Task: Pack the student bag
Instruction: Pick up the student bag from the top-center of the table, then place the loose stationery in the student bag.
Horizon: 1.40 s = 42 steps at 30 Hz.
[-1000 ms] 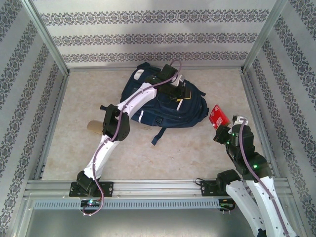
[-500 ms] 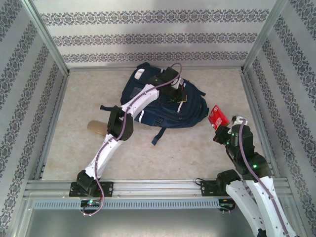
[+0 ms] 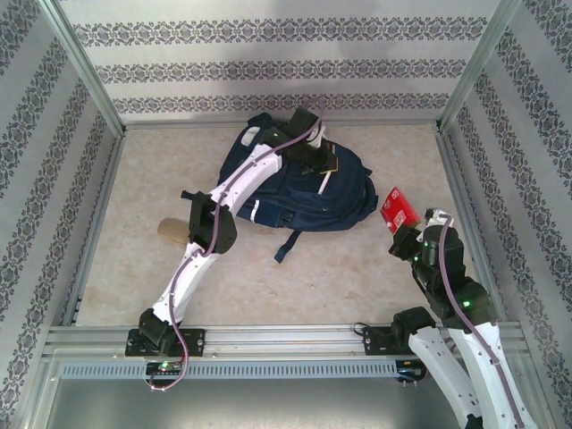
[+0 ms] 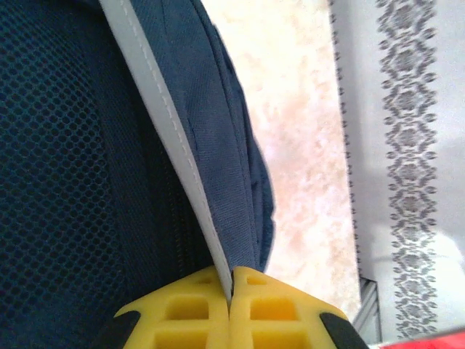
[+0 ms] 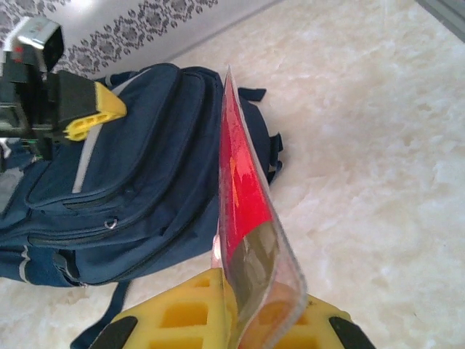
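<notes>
The student bag (image 3: 299, 192), navy with thin white stripes, lies at the middle of the table. My left gripper (image 3: 319, 162) is over its upper part, shut on a fold of blue fabric with a white stripe (image 4: 178, 145); the yellow fingers (image 4: 182, 313) meet on that fold. To the right of the bag, my right gripper (image 3: 404, 234) is shut on a flat red packet (image 3: 398, 207) in clear plastic. The red packet (image 5: 243, 182) stands edge-on between the yellow fingertips (image 5: 182, 313), with the bag (image 5: 131, 189) and the left gripper (image 5: 93, 110) beyond it.
A tan roll (image 3: 171, 231) lies left of the bag, partly behind the left arm. A dark strap (image 3: 288, 243) trails from the bag toward the front. Patterned walls close in three sides, and a metal rail (image 3: 286, 338) runs along the near edge.
The left gripper has shifted a little toward the back wall and closed on the bag's fabric. The right gripper with the red packet has barely moved.
</notes>
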{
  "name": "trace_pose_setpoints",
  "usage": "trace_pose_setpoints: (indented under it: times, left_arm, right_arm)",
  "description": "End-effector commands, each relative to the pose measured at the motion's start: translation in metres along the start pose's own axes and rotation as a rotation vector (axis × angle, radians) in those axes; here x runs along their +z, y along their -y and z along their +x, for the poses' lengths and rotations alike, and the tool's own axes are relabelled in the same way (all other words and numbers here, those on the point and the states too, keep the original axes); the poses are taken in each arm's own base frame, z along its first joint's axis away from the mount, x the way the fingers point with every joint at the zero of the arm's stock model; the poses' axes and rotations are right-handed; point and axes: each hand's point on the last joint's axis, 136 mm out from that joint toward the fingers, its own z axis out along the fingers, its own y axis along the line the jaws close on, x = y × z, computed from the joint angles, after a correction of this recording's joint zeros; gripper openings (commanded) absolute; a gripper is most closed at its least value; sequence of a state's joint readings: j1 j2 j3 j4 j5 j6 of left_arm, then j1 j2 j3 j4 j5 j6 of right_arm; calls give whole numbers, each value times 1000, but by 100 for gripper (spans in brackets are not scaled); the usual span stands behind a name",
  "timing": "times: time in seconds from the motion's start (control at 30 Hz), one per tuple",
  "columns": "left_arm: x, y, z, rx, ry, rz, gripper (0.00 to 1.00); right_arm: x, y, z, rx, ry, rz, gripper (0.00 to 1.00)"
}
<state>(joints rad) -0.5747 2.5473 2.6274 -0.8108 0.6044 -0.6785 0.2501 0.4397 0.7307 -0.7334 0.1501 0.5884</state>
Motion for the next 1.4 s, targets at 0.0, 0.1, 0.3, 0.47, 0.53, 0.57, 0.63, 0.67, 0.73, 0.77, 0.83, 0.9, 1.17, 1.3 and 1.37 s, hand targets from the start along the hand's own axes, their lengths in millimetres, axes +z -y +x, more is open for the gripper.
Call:
trace_pose_setpoints:
  times: [0.0, 0.1, 0.3, 0.47, 0.53, 0.57, 0.63, 0.67, 0.73, 0.77, 0.83, 0.9, 1.17, 1.3, 1.37]
  left_arm:
    - [-82, 79, -14, 83, 76, 168, 0]
    - [-103, 95, -8, 110, 61, 210, 0]
    - [-135, 113, -2, 168, 70, 245, 0]
    - [-146, 129, 2, 191, 60, 305, 0]
    - [-150, 133, 3, 202, 59, 323, 0]
    - [-152, 134, 3, 205, 60, 330, 0]
    - [-158, 137, 2, 207, 62, 346, 0]
    - [-161, 138, 1, 205, 62, 359, 0]
    - [-165, 141, 1, 202, 60, 379, 0]
    - [-169, 143, 0, 204, 62, 389, 0]
    - [-173, 146, 1, 206, 62, 405, 0]
    - [-179, 148, 0, 203, 64, 419, 0]
    - [-210, 155, -6, 189, 83, 489, 0]
    - [-235, 152, -18, 173, 131, 509, 0]
    - [-241, 148, -23, 153, 137, 521, 0]
  right_arm:
    - [-9, -2, -16, 31, 50, 0, 3]
    - [-4, -12, -13, 8, -3, -27, 4]
    - [6, -52, -8, 44, -89, -240, 3]
    - [28, -80, -9, 172, -164, -420, 1]
    - [39, -83, -12, 235, -167, -463, 0]
    - [47, -82, -14, 270, -169, -476, 0]
    - [59, -83, -16, 330, -177, -507, 0]
    - [66, -83, -16, 355, -185, -520, 0]
    - [77, -87, -16, 378, -200, -545, 0]
    - [82, -89, -16, 388, -208, -564, 0]
    - [93, -90, -14, 402, -224, -578, 0]
    - [103, -88, -14, 403, -221, -574, 0]
    - [126, -72, -17, 360, -188, -475, 0]
    - [132, -53, -20, 340, -166, -367, 0]
    - [135, -53, -19, 342, -170, -370, 0]
